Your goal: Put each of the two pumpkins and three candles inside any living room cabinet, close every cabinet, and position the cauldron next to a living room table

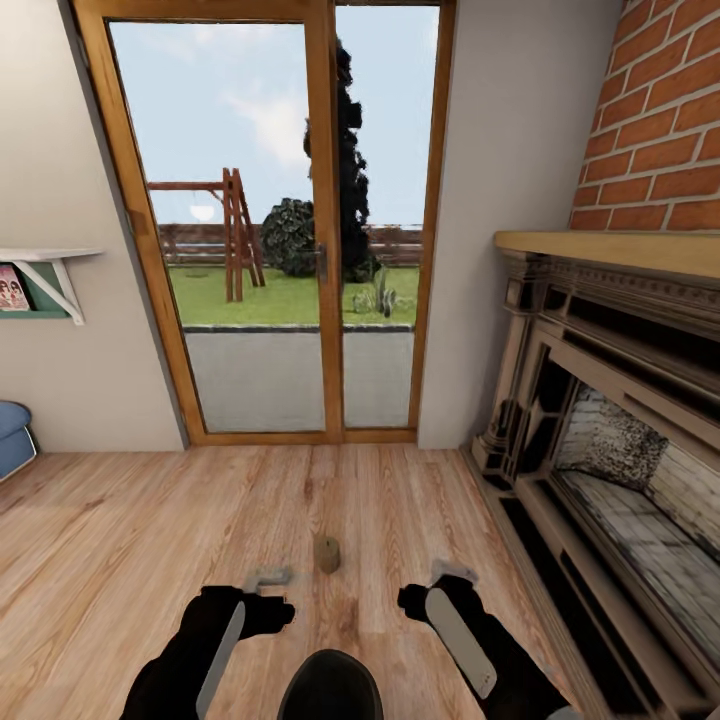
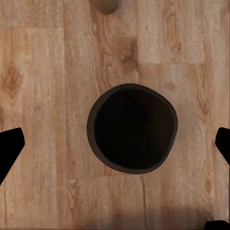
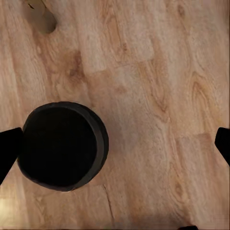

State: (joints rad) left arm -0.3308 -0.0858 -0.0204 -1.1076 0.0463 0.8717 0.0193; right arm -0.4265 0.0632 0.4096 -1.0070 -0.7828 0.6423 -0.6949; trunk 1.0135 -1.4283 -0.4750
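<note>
From the head camera, a wooden floor is seen running up to a glass patio door with a garden beyond. A brick fireplace is set along the right, and a wall shelf with a blue seat beneath it is caught at the far left. One small beige candle is seen standing upright on the bare floor, straight ahead between the two arms. The black cauldron is glimpsed at the bottom edge, right in front of the robot. The left gripper and the right gripper are held low over the floor on either side; how wide their fingers stand cannot be told from here.

Over to the left wrist camera: the cauldron is looked straight down into, its dark mouth sitting on the planks, with the candle cut off at the frame edge. The fingers are spread wide apart, nothing held.

On the right wrist camera, the cauldron is seen again, the candle well apart from it. The fingers are likewise spread wide and empty.
</note>
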